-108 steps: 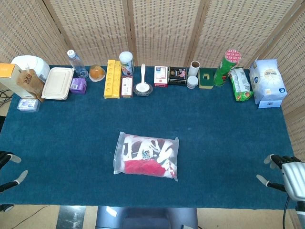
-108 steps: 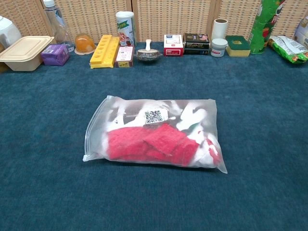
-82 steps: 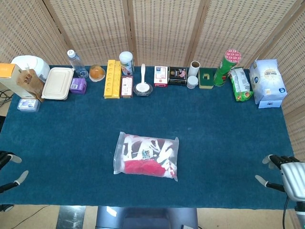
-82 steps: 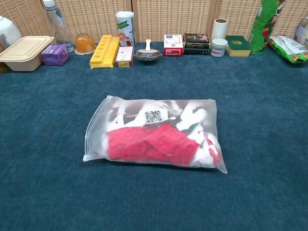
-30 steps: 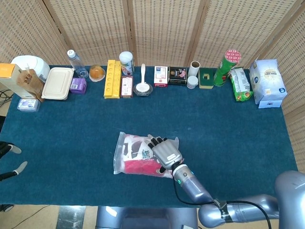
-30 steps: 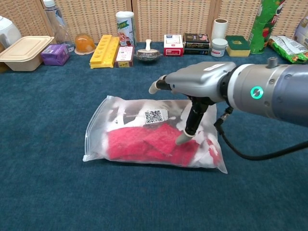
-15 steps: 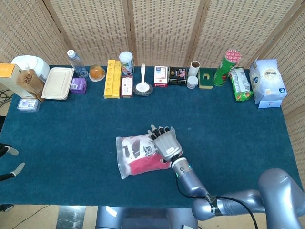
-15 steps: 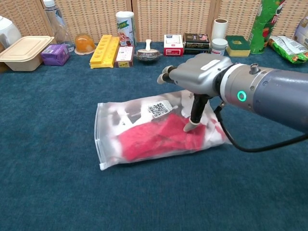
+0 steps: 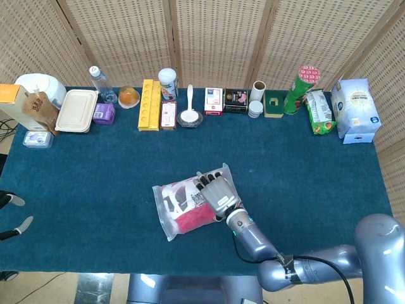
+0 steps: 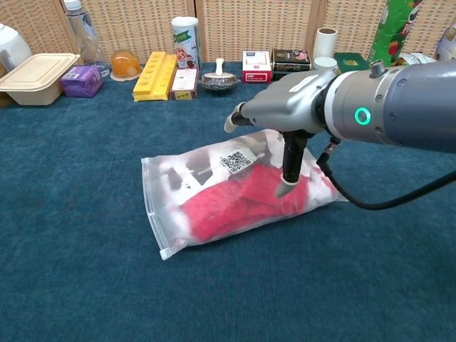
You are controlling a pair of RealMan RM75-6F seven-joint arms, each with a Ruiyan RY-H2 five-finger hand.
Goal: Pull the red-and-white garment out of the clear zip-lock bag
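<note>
blue table [image 9: 95, 164]: right robot hand [image 10: 288, 107] presses clear zip-lock bag [image 10: 171, 203].

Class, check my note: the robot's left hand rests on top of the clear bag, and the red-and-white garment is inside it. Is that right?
One detail is wrong: it is the right hand that rests on the clear bag, not the left. The head view shows the left hand at the table's left edge, apart from the bag. The red-and-white garment is indeed inside it.

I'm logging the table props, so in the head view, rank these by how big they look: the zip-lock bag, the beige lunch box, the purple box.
Largest to smallest, head view:
1. zip-lock bag
2. beige lunch box
3. purple box
</note>
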